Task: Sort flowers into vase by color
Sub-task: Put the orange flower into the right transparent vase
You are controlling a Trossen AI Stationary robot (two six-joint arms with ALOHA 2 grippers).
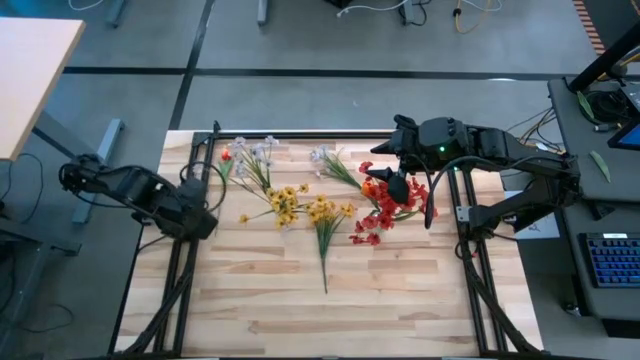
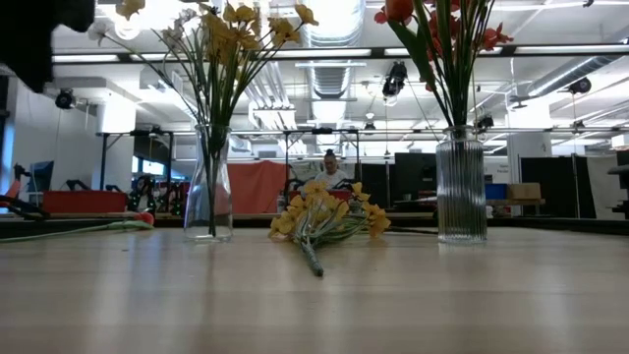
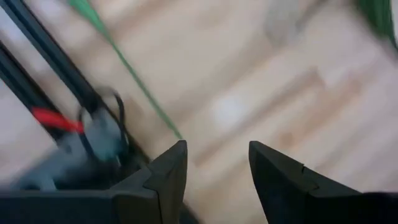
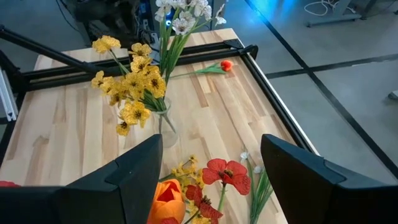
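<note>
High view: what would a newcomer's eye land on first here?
Two glass vases of flowers: the yellow-and-white bunch on the table's left half, the red bunch on its right, with the right gripper open just above it. Between them a yellow spray lies flat on the table.

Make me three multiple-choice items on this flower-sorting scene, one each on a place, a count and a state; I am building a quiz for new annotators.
1. Where does the loose yellow spray lie?
A. On the table between the two vases
B. Inside the ribbed vase
C. On the floor

2. How many glass vases stand on the table?
A. One
B. Two
C. Four

3. How is the right claw?
A. Shut on a yellow stem
B. Open, holding nothing
C. Out of view

Key: 1 A, the low view shows it flat on the wood between them. 2 B, the smooth vase and the ribbed vase. 3 B, its wrist view shows a wide empty gap above the red flowers.
</note>
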